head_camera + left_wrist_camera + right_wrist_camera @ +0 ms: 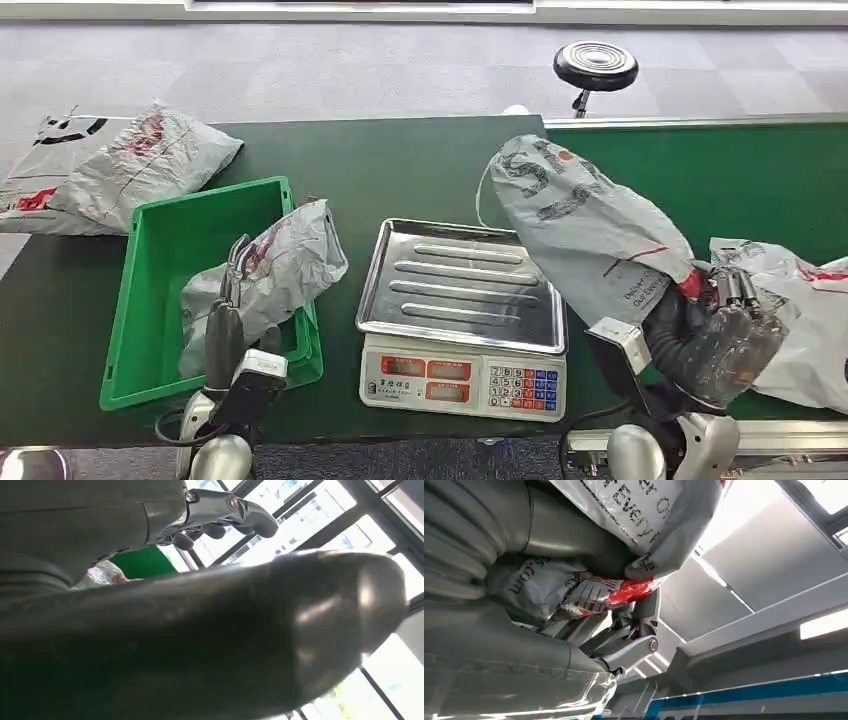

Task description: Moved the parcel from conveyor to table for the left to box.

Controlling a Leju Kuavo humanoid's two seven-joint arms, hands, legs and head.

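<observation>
The right hand [725,300] grips the lower end of the parcel [585,225], a grey plastic mailer with dark lettering and a red patch near the grip. The parcel is raised and tilted, its upper end leaning toward the far edge of the table [420,170], its body between the scale [462,320] and the conveyor [730,170]. In the right wrist view the fingers [634,645] close against crumpled mailer film [589,587], confirming the clamp.

The left hand [232,300] reaches over the near wall of the green bin [160,290]. Its fingers lie against a second mailer [275,265] that rests partly in the bin and partly over the bin's right wall. The hand does not hold this mailer; in the left wrist view the thumb [225,640] blocks most of the frame and the fingers [235,510] appear apart.

The scale stands on the table just right of the bin, with a steel tray [460,275] on top and a keypad facing the robot. A third mailer [120,170] lies at the far left of the table. A fourth mailer [800,310] lies on the conveyor beside the right hand. A black stool [595,65] stands on the floor beyond the table.
</observation>
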